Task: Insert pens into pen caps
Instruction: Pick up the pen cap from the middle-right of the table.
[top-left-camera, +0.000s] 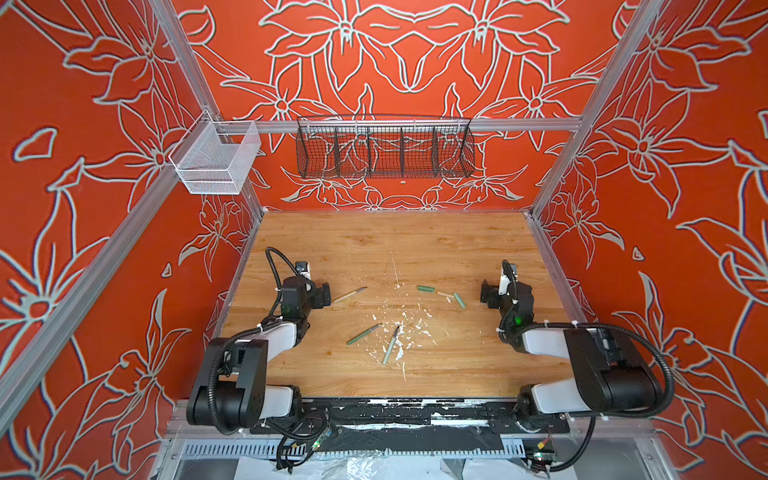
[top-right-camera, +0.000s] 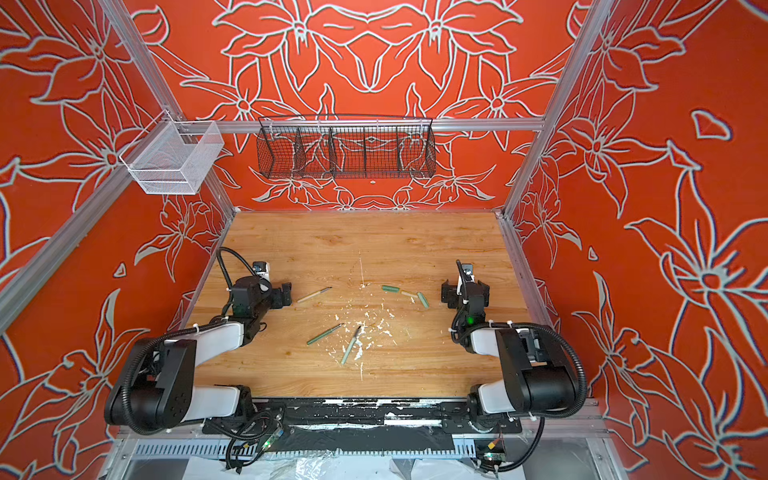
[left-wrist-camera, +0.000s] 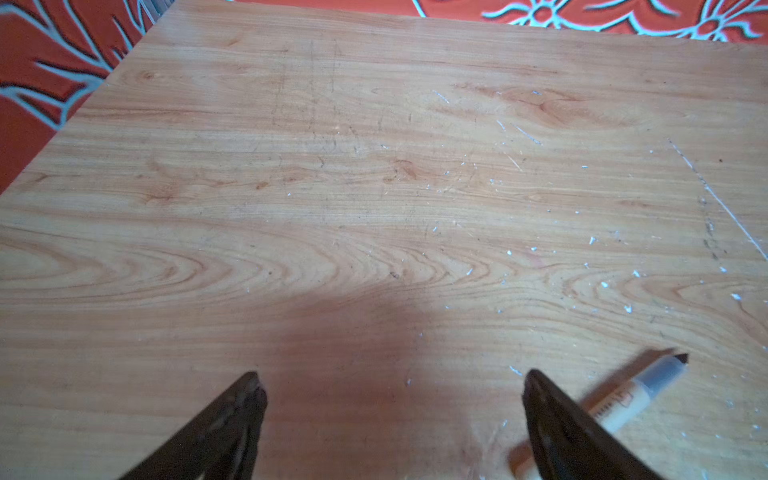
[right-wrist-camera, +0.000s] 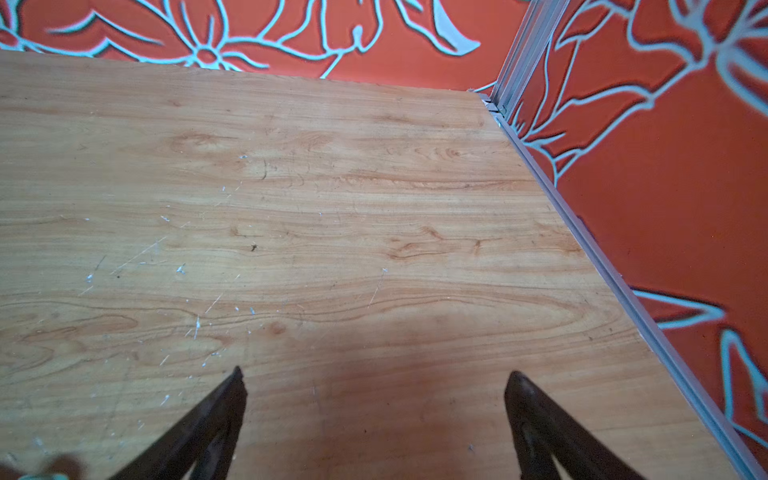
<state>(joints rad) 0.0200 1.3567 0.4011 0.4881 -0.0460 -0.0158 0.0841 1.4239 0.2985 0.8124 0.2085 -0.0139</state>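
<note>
Left pincer (left-wrist-camera: 391, 374) gapes wide just beside the tan pen (left-wrist-camera: 636, 395).

place: robot lab cell | evidence: aluminium frame (top-left-camera: 523, 124), printed floral walls (top-left-camera: 415, 50), two mounted arms (top-left-camera: 237, 365)

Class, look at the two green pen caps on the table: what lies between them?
The tan pen cap lies between the darker green cap and the paler green cap. This shows in both top views.

On the table (top-left-camera: 374, 241): three pens (tan pen (top-left-camera: 349, 294), dark green pen (top-left-camera: 364, 334), mint pen (top-left-camera: 391, 345)); three caps (dark green cap (top-left-camera: 426, 288), tan cap (top-left-camera: 444, 294), mint cap (top-left-camera: 459, 300)). Above the table: white basket (top-left-camera: 216, 160), black basket (top-left-camera: 384, 149).
</note>
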